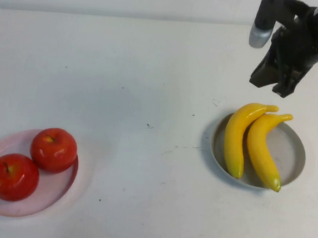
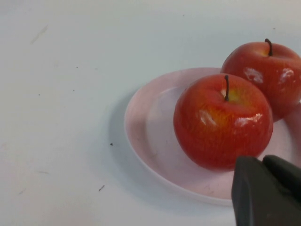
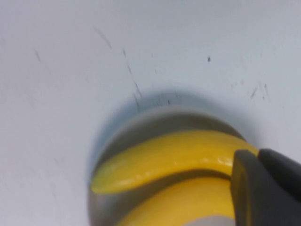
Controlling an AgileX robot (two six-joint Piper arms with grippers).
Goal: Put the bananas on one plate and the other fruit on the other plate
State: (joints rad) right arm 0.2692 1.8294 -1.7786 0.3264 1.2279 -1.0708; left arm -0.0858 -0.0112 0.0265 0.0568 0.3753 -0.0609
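Two glossy curved bananas [image 1: 251, 142] lie side by side in the round grey plate [image 1: 292, 158] at 3 o'clock; two shiny red apples [image 1: 32, 162] sit touching on the pale pink plate [image 1: 29, 205] at 8 o'clock on the smooth white bench [image 1: 152, 68]. The right gripper [image 1: 276, 84] hangs at 1 o'clock above the banana tips, holding nothing; it is nearly shut. The left gripper [image 2: 268, 188] is beside the apples, fully shut on nothing.
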